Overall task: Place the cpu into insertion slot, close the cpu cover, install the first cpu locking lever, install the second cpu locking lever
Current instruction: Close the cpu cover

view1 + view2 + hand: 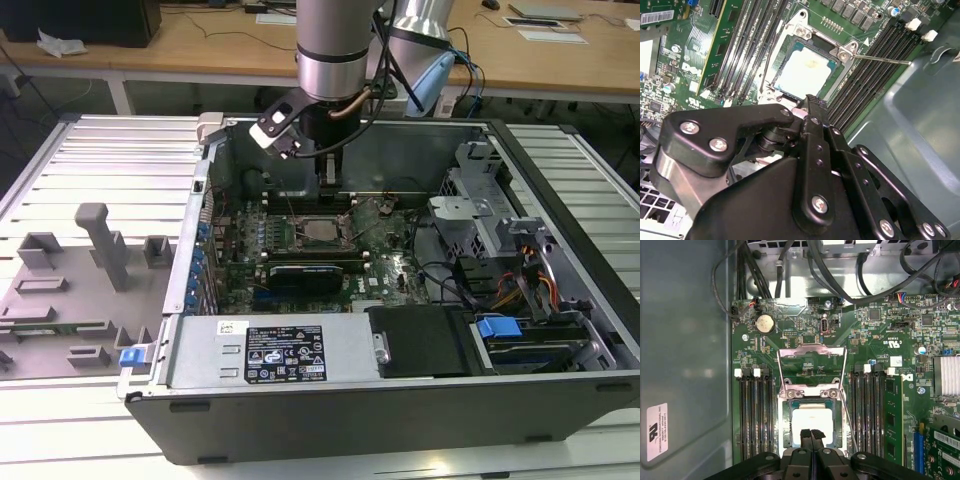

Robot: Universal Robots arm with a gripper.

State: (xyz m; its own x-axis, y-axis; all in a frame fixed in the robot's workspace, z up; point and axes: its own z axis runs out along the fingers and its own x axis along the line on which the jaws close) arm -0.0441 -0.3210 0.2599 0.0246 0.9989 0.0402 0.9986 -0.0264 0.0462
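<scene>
The cpu (812, 420) lies flat in the insertion slot (786, 427), its pale metal top showing in both wrist views (805, 70). In the exterior view the cpu (320, 232) sits mid-board inside the open computer case. The cpu cover (812, 352) is swung back off the slot, on the side away from my gripper, with green board visible through its cut-out. One thin locking lever (880, 59) sticks out sideways and another (853, 427) runs along the slot. My gripper (811, 434) is shut with nothing seen between its fingers, tips at the cpu's near edge (807, 100).
Long black memory slots (755, 415) flank the socket on both sides. The grey case wall (685, 365) stands close by, and black cables (840, 285) cross beyond the board. A power supply (270, 350) and drive cage (500, 230) fill the case. Grey fixtures (90, 270) stand at the exterior view's left.
</scene>
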